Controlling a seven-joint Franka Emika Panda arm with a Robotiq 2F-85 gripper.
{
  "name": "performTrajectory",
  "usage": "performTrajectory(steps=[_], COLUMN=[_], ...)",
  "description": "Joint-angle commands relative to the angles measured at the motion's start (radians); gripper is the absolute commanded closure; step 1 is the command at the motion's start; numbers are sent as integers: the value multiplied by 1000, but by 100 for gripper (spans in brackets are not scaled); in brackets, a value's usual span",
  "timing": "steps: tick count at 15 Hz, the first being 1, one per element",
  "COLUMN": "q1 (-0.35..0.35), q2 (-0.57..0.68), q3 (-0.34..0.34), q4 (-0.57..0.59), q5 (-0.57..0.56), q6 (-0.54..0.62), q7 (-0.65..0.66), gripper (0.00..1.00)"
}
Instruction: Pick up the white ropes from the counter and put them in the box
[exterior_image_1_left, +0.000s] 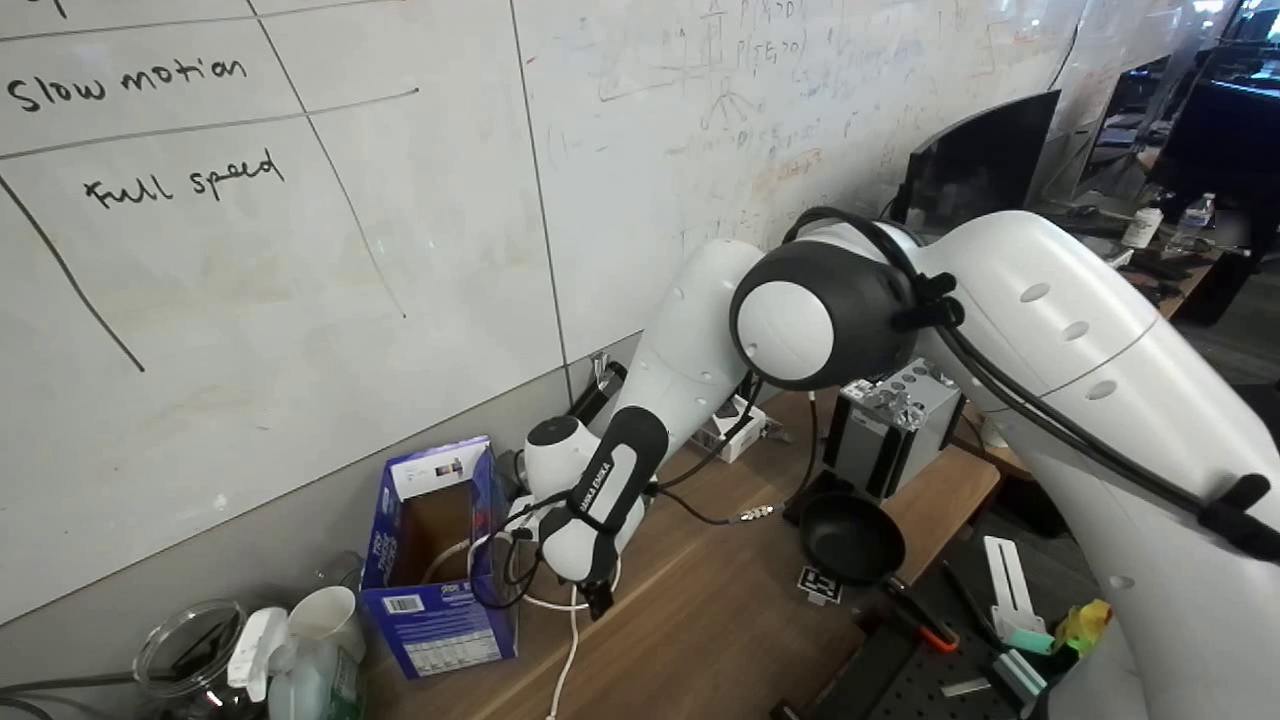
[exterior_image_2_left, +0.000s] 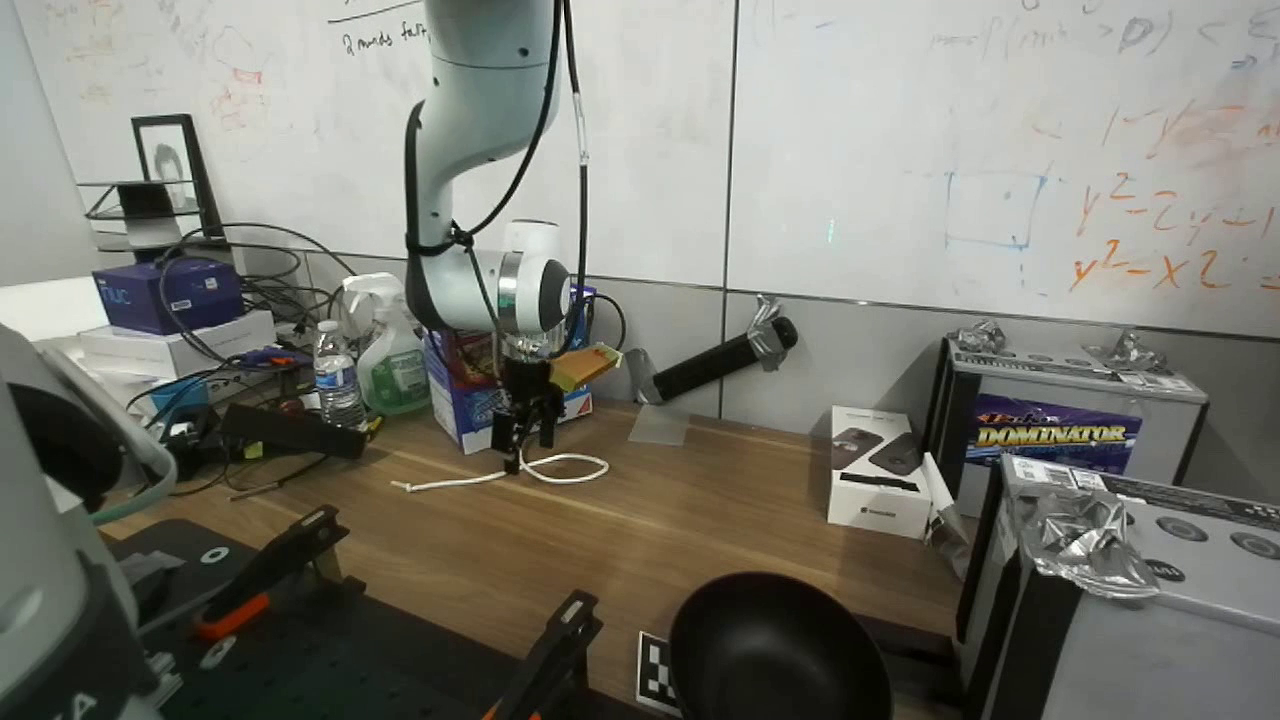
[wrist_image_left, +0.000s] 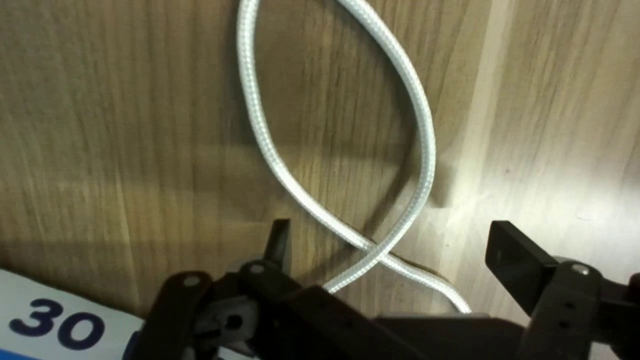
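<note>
A white rope (wrist_image_left: 425, 135) lies on the brown wooden counter (wrist_image_left: 125, 125) in a loop whose ends cross. My gripper (wrist_image_left: 392, 237) is open above that crossing, one finger (wrist_image_left: 517, 260) on each side and nothing gripped. In an exterior view the rope (exterior_image_2_left: 572, 480) curls on the wood under the gripper (exterior_image_2_left: 528, 440). The blue box (exterior_image_1_left: 440, 630) stands open against the wall, close beside the gripper (exterior_image_1_left: 597, 598). A pale cord (exterior_image_1_left: 443, 562) shows inside it, partly hidden by the near wall. The box's corner, marked 30, enters the wrist view at lower left.
A spray bottle (exterior_image_2_left: 395, 355) and a water bottle (exterior_image_2_left: 338, 375) stand beside the box. A black pan (exterior_image_2_left: 780, 650) sits toward the front, with a white phone carton (exterior_image_2_left: 878, 470) and grey metal cases (exterior_image_2_left: 1120, 600) near it. Black cables hang along the arm.
</note>
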Motion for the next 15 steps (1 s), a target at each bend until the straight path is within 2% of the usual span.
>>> performTrajectory(steps=[1,10,15], q1=[7,7,2], q2=[38,63,52], q3=[-4,-3,0], q4=[61,90,69], q5=[-16,-16,-19], q6=[-28,-56,-25], q7=[-1,-6,-9], gripper=[0,0,0])
